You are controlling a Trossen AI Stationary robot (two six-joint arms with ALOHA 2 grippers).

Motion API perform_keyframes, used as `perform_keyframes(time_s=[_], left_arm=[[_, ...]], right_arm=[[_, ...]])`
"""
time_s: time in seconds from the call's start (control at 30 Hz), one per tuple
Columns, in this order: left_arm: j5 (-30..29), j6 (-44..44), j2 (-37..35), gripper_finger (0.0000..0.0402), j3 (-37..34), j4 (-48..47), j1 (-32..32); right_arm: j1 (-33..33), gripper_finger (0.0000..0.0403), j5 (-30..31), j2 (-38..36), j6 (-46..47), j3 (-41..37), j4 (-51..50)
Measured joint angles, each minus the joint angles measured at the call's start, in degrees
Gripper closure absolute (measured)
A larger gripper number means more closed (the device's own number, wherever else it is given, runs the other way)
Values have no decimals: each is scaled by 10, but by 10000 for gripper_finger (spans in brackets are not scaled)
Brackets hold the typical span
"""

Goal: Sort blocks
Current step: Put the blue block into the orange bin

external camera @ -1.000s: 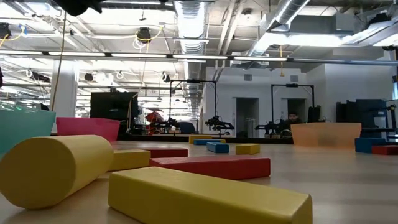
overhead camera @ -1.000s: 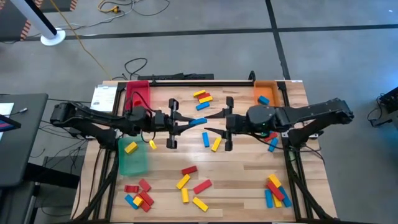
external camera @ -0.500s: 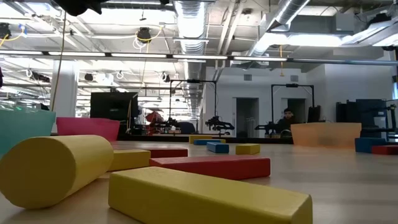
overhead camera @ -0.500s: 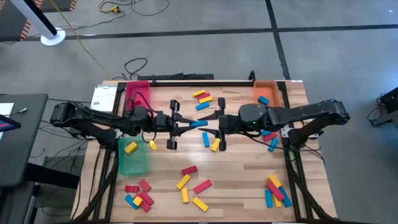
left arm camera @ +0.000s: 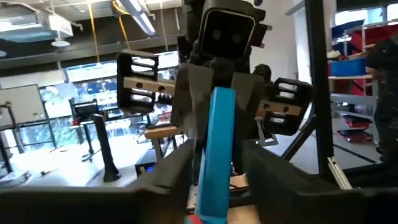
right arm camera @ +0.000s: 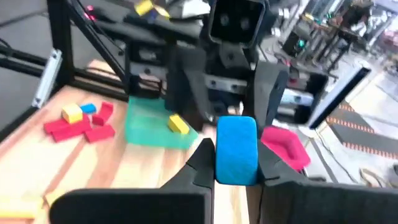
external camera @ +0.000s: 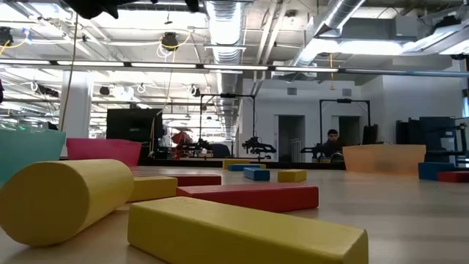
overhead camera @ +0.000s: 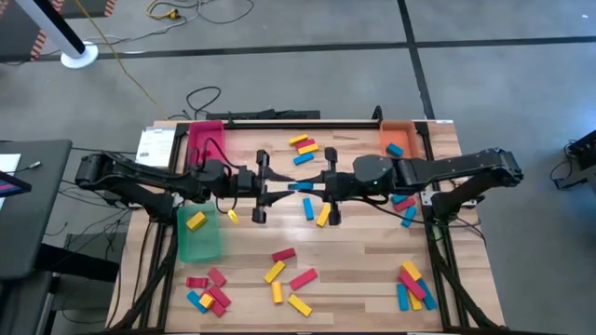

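High view: blue block [overhead camera: 300, 187] mid-table, btwn pincers.

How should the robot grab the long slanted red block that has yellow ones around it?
From straight above, at the middle of the red block, pinching its two long sides. It lies flat and slanted, so the fingers must turn to match. The right gripper is busy now, shut on a blue block by the left gripper.
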Motion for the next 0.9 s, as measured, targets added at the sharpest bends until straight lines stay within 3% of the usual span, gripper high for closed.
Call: perform_keyframes(time_s=[0.13, 0.27, 0.5, 0.67, 0.9], left_arm=[[-1, 5, -8, 177, 0, -35, 0], [-9, 10, -36, 143, 0, -95, 0], [-15, 8, -80, 143, 0, -246, 0], [-15, -18, -81, 149, 0, -345, -1], [-14, -44, -78, 150, -32, -373, -10]], right_arm=[[-9, 357, 28, 0, 27, 0, -70], [-23, 357, 74, -4, 67, 0, -180], [-65, 357, 154, -4, 154, 0, -387], [-129, 357, 182, -5, 220, -2, -519], [-244, 357, 183, -5, 255, -46, -565]])
